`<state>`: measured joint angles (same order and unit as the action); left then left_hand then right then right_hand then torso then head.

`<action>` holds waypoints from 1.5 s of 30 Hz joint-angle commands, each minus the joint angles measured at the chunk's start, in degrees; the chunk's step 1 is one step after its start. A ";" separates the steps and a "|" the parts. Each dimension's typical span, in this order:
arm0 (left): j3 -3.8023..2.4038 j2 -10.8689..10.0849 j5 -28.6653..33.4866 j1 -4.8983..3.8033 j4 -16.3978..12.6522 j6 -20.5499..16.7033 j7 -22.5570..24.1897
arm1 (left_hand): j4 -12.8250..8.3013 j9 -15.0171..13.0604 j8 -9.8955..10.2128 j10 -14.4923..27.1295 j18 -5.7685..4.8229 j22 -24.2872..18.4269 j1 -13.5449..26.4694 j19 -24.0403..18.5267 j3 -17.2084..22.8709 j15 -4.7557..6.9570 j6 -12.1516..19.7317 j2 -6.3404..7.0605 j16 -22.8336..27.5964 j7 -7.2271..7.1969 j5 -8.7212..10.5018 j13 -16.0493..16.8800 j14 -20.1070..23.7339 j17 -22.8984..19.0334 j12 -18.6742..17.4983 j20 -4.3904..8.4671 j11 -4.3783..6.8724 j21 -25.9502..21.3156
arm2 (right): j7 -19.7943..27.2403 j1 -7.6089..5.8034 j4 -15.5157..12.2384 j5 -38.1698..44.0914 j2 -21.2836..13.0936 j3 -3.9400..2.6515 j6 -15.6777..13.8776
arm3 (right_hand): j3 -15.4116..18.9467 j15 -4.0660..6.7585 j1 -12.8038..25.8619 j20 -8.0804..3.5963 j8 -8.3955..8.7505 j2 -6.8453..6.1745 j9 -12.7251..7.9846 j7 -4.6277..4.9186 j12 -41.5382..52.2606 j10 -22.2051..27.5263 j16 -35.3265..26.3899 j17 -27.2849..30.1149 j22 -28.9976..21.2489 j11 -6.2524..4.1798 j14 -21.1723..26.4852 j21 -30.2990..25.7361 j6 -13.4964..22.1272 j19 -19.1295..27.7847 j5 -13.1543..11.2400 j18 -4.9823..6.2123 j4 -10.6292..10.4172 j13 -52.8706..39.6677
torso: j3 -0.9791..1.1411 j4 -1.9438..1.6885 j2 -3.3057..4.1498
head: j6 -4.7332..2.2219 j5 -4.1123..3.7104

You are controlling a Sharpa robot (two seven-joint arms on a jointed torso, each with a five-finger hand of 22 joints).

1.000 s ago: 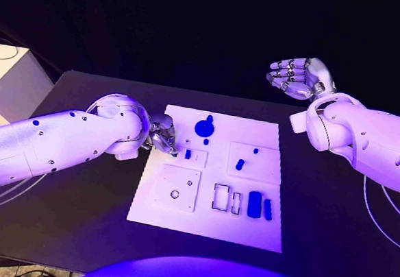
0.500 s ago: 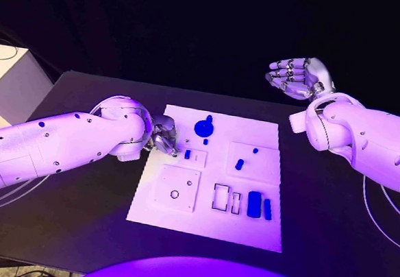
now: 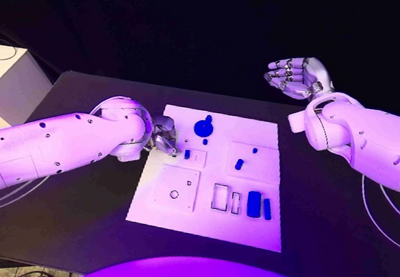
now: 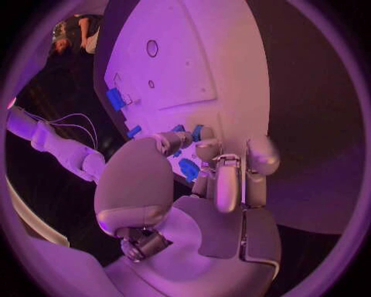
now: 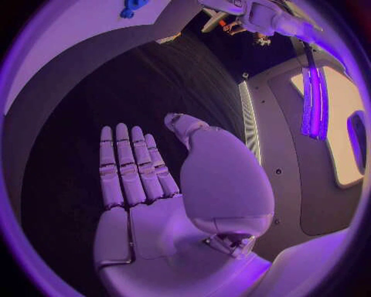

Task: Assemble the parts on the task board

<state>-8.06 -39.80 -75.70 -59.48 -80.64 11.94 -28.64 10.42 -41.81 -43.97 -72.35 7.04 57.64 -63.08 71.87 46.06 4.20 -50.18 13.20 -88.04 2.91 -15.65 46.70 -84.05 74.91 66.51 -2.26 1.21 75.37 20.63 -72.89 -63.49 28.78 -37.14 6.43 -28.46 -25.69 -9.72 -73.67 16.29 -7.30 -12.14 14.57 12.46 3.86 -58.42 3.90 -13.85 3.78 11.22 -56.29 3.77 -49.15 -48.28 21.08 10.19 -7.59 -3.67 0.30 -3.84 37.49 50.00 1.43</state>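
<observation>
A: Okay, left robot hand first?
B: Low at the left edge of the board, fingers curled toward a small blue part in the wrist view. Can't tell if it's actually pinching that part or just touching it.
A: Right robot hand?
B: Raised beyond the far edge of the tabletop, well away from the board. Wrist view shows its fingers straight and side by side, thumb apart, palm bare, holding nothing.
A: Parts on the board?
B: Big round blue piece near the far edge. Small peg just beside the left fingers. Another peg in the right square plate. Two blue bars near the right edge, next to two rectangular slots.
A: Anything else?
B: Round hole in the near-left square plate.
</observation>
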 commanded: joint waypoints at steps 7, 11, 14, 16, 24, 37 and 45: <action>0.28 0.03 0.63 0.33 -0.15 -0.76 0.65 | -1.31 0.58 0.53 1.37 -0.29 -1.49 3.31 -0.36 0.63 0.31 0.36 1.17 0.77 -0.32 0.45 -2.10 -4.18 9.07 -1.71 0.30 0.18 -1.26 | 0.77 0.02 -0.08 0.04 -0.02 -0.01 0.85 | 0.32 0.06 0.21 -0.01 0.23 0.57 -0.16 2.35 -0.30 0.03 -0.06 0.32 -0.05 0.32 0.10 -0.02 -0.51 0.30 0.23 0.31 -0.03 0.07 | -0.05 0.03 -0.05 | 0.00 -0.08; 0.25 -0.35 0.63 0.33 -0.47 -0.76 0.57 | 0.02 0.81 0.78 2.21 -0.19 -2.13 4.21 -0.68 -0.97 0.17 0.71 1.79 1.01 -0.08 0.38 -3.10 -4.02 8.60 -2.35 0.20 -0.02 -1.67 | 0.75 0.03 -0.08 0.03 -0.07 -0.01 0.86 | 0.34 0.06 0.22 -0.01 0.25 0.58 -0.18 2.36 -0.30 0.04 -0.06 0.36 -0.05 0.33 0.10 -0.02 -0.51 0.30 0.23 0.31 -0.03 0.07 | -0.07 0.01 -0.06 | 0.00 -0.22; 0.23 -0.59 0.64 0.34 -0.82 -0.97 0.50 | 1.31 0.91 0.76 2.53 -0.16 -2.31 4.78 -0.74 -2.74 0.03 0.83 1.84 1.09 0.08 0.34 -3.33 -3.97 8.47 -2.45 0.06 -0.17 -1.84 | 0.75 0.06 -0.07 0.03 -0.10 -0.01 0.87 | 0.34 0.06 0.22 -0.01 0.26 0.57 -0.18 2.36 -0.30 0.04 -0.06 0.37 -0.05 0.33 0.10 -0.02 -0.51 0.31 0.23 0.31 -0.02 0.07 | -0.13 0.03 -0.04 | 0.00 -0.28; 0.22 -0.67 0.64 0.34 -0.98 -1.20 0.48 | 1.59 0.94 0.79 2.58 -0.16 -2.31 4.85 -0.72 -3.10 0.00 0.93 1.81 1.09 0.13 0.32 -3.34 -3.97 8.46 -2.45 0.04 -0.21 -1.86 | 0.74 0.08 -0.08 0.03 -0.11 -0.01 0.87 | 0.34 0.06 0.22 -0.01 0.26 0.57 -0.18 2.36 -0.30 0.04 -0.06 0.37 -0.05 0.33 0.10 -0.02 -0.51 0.31 0.23 0.31 -0.02 0.07 | -0.13 0.04 -0.03 | 0.00 -0.27; 0.03 -0.93 0.98 0.35 -1.57 -3.16 0.51 | 3.51 1.34 1.54 4.74 0.19 -4.35 4.56 -1.91 -5.01 -0.57 2.99 1.41 1.82 1.00 0.15 -5.80 -3.42 7.01 -3.95 -0.42 -0.94 -3.07 | 0.72 0.16 -0.07 0.04 -0.12 -0.01 0.84 | 0.34 0.06 0.22 -0.01 0.26 0.57 -0.18 2.36 -0.30 0.04 -0.06 0.37 -0.05 0.33 0.10 -0.02 -0.51 0.31 0.23 0.31 -0.02 0.07 | -0.16 -0.01 -0.09 | 0.00 -0.22; -0.46 -1.50 1.16 0.35 -2.15 -3.91 0.28 | 6.05 1.52 1.53 5.84 0.31 -4.84 4.94 -2.17 -8.21 -1.09 3.75 1.14 1.94 1.56 0.19 -6.69 -3.28 6.73 -4.13 -0.93 -1.51 -3.46 | 0.71 0.25 -0.10 0.04 -0.13 -0.01 0.79 | 0.34 0.06 0.22 -0.01 0.26 0.57 -0.18 2.36 -0.30 0.04 -0.06 0.37 -0.05 0.33 0.10 -0.02 -0.51 0.31 0.23 0.31 -0.02 0.07 | -0.05 -0.01 -0.08 | 0.00 -0.33; -1.67 -1.93 1.62 0.35 -2.61 -4.16 0.13 | 6.17 1.54 1.48 5.98 0.35 -5.01 5.03 -2.26 -8.67 -1.13 3.73 0.99 1.99 1.58 0.19 -6.81 -3.23 6.61 -4.17 -0.96 -1.54 -3.55 | 0.68 0.26 -0.12 0.04 -0.16 -0.01 0.76 | 0.38 0.05 0.13 -0.01 0.32 0.54 -0.23 2.40 -0.31 0.06 -0.07 0.48 -0.05 0.35 0.11 -0.03 -0.51 0.33 0.21 0.31 0.08 0.07 | -0.01 0.00 -0.04 | 0.00 -0.33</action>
<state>-9.65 -41.79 -74.99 -59.12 -82.97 8.37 -28.66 16.68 -40.31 -42.24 -66.74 7.03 52.68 -58.26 69.90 37.77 3.35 -46.68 14.71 -86.42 4.38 -15.35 39.94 -84.04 74.91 62.56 -3.18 -0.42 72.05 20.61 -72.66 -63.51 28.73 -37.30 6.43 -28.42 -25.69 -9.72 -73.44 16.29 -7.30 -11.91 14.39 12.46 3.86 -58.42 3.90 -13.42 3.78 11.22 -56.29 3.77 -49.15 -48.29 21.08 10.19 -7.59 -3.67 0.27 -3.86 37.43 50.00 1.10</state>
